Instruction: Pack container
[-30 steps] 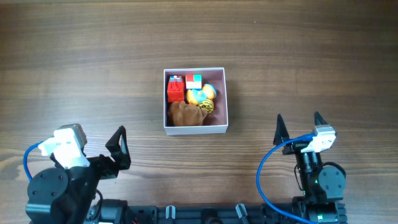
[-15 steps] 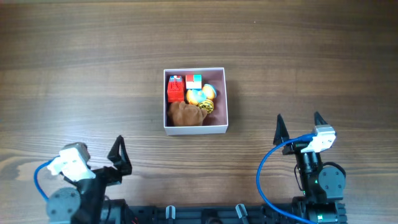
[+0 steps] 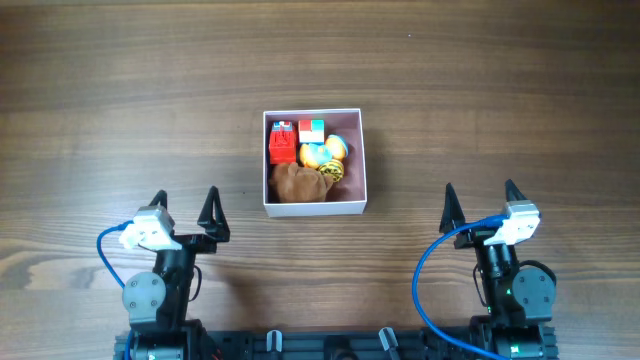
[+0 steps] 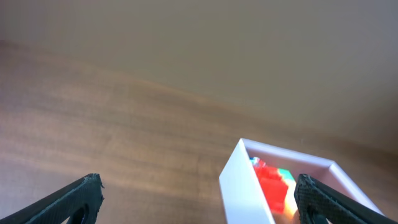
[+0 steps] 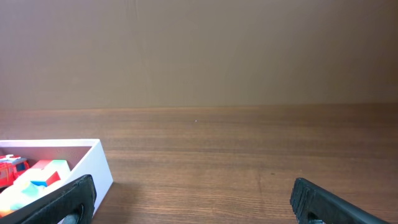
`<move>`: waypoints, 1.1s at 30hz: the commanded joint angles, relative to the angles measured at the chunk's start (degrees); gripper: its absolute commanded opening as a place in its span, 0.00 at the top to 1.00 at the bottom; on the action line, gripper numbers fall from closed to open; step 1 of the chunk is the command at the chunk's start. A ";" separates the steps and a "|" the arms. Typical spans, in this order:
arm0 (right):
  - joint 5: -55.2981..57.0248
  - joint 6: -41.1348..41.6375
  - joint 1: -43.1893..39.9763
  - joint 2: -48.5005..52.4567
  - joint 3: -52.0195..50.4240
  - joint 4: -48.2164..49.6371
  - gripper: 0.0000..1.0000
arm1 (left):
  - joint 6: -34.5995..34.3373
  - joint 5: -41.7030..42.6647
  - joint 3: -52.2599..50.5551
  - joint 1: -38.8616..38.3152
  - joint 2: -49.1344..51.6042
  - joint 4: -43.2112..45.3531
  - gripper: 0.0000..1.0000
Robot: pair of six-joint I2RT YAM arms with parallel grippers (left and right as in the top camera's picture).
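The container (image 3: 361, 160), a white square box with a pink inside, sits at the table's middle. It holds a red brick toy (image 3: 282, 146), a red, white and green block (image 3: 312, 130), yellow-blue round toys (image 3: 324, 154) and a brown lump (image 3: 295, 184). My left gripper (image 3: 185, 203) is open and empty, near the front edge, left of the box. My right gripper (image 3: 479, 194) is open and empty, right of the box. The box also shows in the left wrist view (image 4: 242, 193) and the right wrist view (image 5: 98, 168).
The wooden table (image 3: 120, 110) stretches on all sides of the box. Blue cables loop by both arm bases at the front edge (image 3: 425, 285).
My left arm has swung right and turned so its open jaws now face the far side of the table. The right arm and the box have not moved.
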 commanded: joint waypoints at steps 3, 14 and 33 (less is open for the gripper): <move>-0.92 0.90 -0.28 -0.20 -0.02 0.13 0.00 | -0.07 1.51 -0.50 0.46 -0.61 0.09 0.00; -0.92 0.87 -0.28 -0.20 -0.02 0.13 0.00 | -0.07 1.53 -0.50 -1.90 -0.59 0.09 0.00; -0.92 0.90 -0.28 -0.20 -0.02 0.13 0.00 | -0.07 1.51 -0.50 -1.90 -0.59 0.09 0.00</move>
